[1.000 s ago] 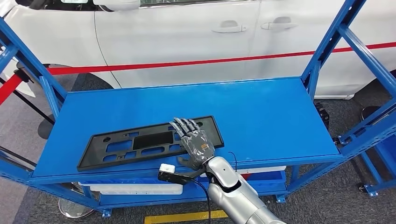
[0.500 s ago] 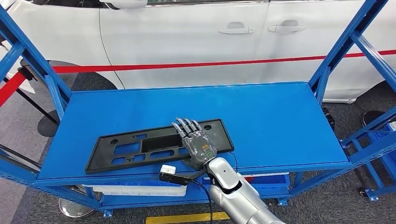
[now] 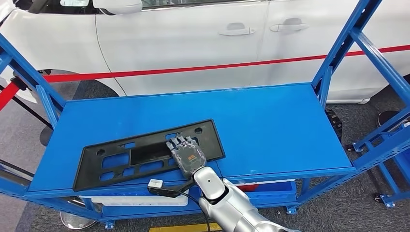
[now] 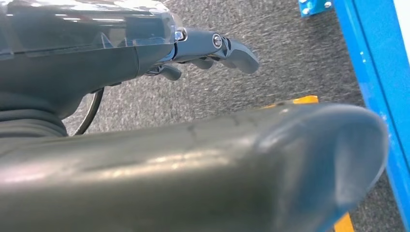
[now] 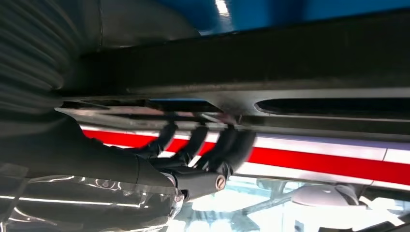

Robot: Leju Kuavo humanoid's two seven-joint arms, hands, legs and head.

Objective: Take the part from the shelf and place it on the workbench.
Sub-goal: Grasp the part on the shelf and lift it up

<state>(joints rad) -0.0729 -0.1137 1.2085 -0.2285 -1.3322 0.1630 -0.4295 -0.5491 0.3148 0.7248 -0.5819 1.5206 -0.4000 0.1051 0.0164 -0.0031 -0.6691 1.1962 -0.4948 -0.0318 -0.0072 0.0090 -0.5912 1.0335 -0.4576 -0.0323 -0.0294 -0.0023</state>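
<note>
A long black plastic part (image 3: pixel 130 157) with several cut-outs lies on the blue shelf (image 3: pixel 270 121), towards its front left. My right hand (image 3: pixel 186 155) sits on the part's near edge close to its right end, fingers curled over the top. In the right wrist view the dark fingers (image 5: pixel 227 145) hook onto the black part (image 5: pixel 270 63) with the thumb on its other side. My left hand (image 4: pixel 145 58) hangs over the grey floor, its fingers loosely bent and holding nothing.
Blue uprights (image 3: pixel 338 53) slant up at both ends of the shelf. A white car (image 3: pixel 193 38) and a red barrier belt (image 3: pixel 193 69) stand right behind it. A white tray (image 3: pixel 140 199) lies on the lower level. Yellow floor tape (image 4: pixel 304 100) runs beside a blue frame (image 4: pixel 377 72).
The camera has shifted, so the whole scene has slid. My right hand's fingers, stretched flat over the part before, have curled down and closed on its near edge.
</note>
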